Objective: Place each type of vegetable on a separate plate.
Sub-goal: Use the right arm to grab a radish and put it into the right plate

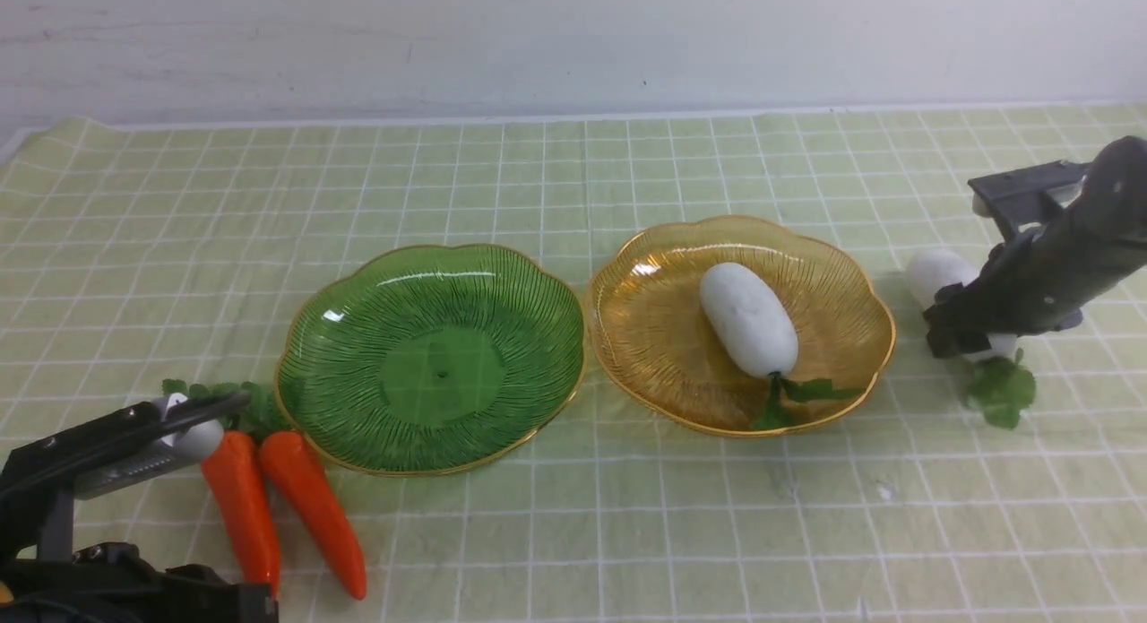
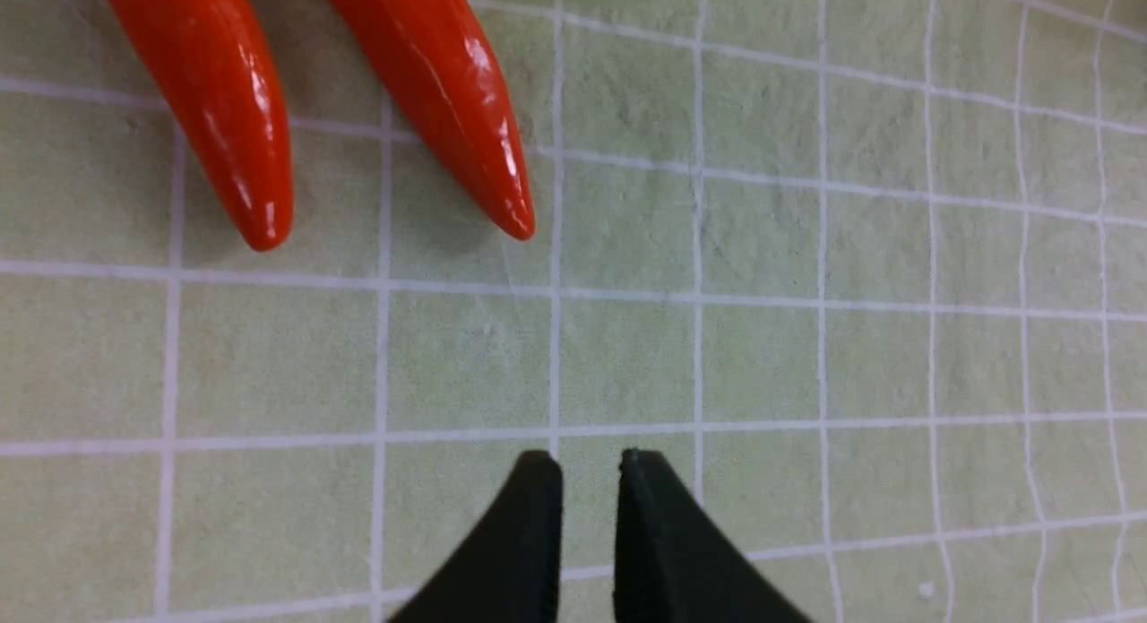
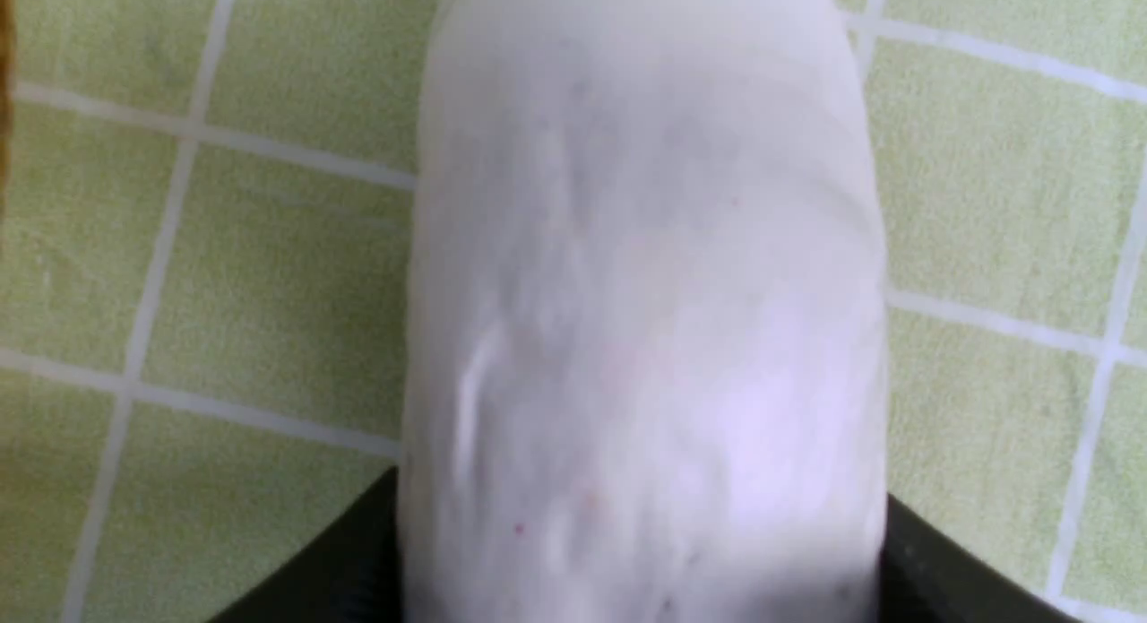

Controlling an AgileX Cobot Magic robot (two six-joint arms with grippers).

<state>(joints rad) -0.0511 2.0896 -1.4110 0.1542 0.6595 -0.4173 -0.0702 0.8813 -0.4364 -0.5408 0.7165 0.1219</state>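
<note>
My right claw (image 1: 954, 264) flanks the radish (image 3: 645, 291) near the bench's (image 1: 627, 533) right edge, meant for the amber plate (image 1: 887, 332). It already pinches it. My left claw (image 2: 587, 471) idles, pressed nearly together.

The front camera sits between the arms, looking forward and slightly down across the checked cloth (image 1: 573, 533) to the wall (image 1: 573, 40). The left wrist camera looks down on the cloth from close by; both show the two carrots (image 2: 430, 94). The right wrist camera is nearer still, filled by the white radish (image 3: 645, 291) that the front view shows right of the yellow plate (image 1: 833, 282)
</note>
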